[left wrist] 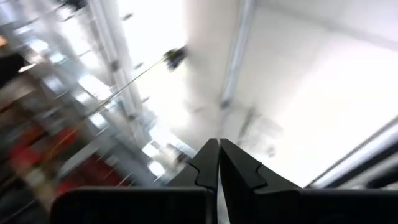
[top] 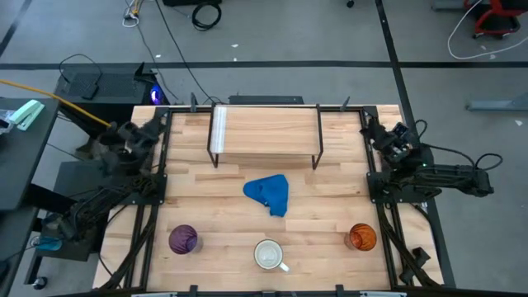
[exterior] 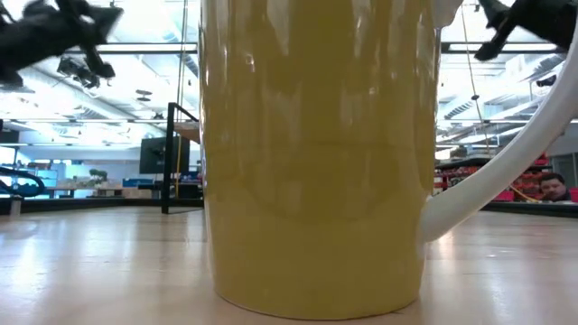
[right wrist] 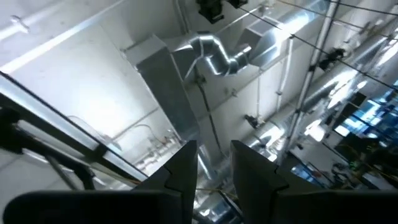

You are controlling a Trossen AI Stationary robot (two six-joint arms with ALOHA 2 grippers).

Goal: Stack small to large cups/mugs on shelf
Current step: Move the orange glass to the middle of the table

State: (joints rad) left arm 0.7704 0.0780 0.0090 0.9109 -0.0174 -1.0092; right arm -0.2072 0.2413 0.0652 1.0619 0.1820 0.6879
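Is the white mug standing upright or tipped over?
Upright. From above, the white mug shows its round open rim; at table height it stands on its base, handle out to the side.

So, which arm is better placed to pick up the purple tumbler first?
Probably the left. The purple tumbler stands at the table's front left, on the left gripper side, though its fingers are shut. The right gripper is open but sits across the table.

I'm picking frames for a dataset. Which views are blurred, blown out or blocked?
Low view: white mug fills the lens, tinted yellowish, blocking the table. Left wrist view: motion-smeared, ceiling glare washes out the right half. Right wrist view: sharp, aimed at ceiling ducts. High view: evenly lit, clear.
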